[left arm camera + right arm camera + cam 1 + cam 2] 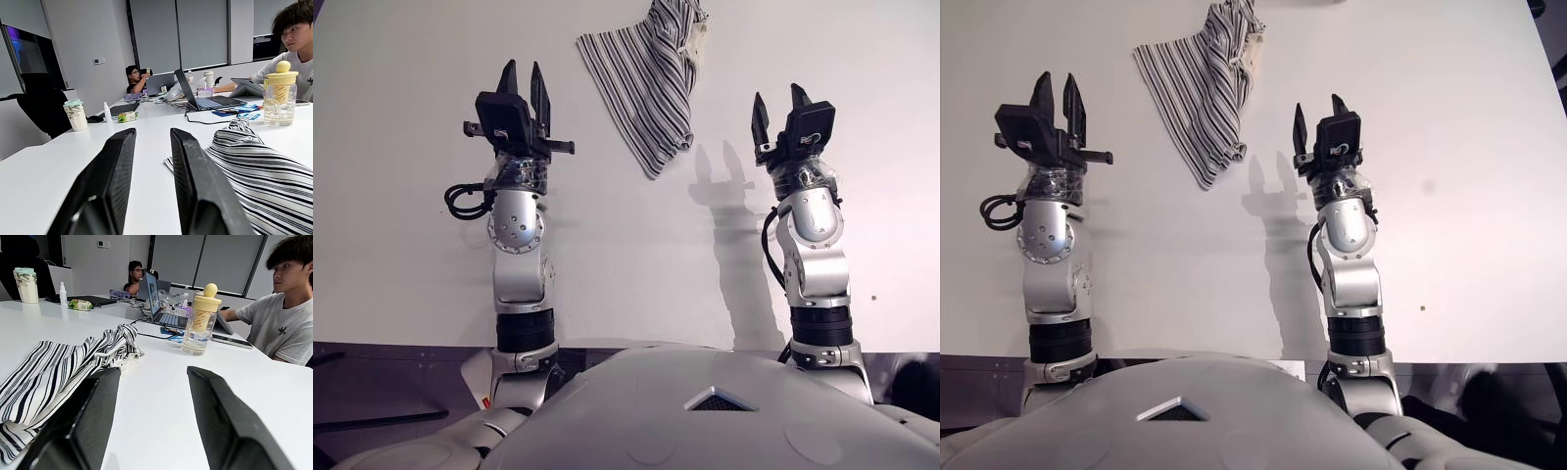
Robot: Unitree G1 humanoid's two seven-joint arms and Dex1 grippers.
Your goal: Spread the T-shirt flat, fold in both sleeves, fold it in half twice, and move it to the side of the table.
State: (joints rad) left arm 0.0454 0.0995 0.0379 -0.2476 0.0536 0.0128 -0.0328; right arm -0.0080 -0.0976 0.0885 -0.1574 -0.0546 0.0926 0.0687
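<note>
A black-and-white striped T-shirt [646, 78] lies crumpled in a heap at the far middle of the white table [626, 255]. It also appears in the left wrist view as a striped T-shirt [259, 166] and in the right wrist view as a striped T-shirt [54, 367]. My left gripper [523, 78] stands open over the table, left of the shirt and apart from it. My right gripper [779, 104] is open too, to the right of the shirt's near corner. Both hold nothing.
A clear water bottle with a yellow cap [200, 323] stands beyond the shirt at the far side. Laptops [205, 95], a cup [76, 115] and small items sit on tables farther back. Bare table surface lies between and in front of the arms.
</note>
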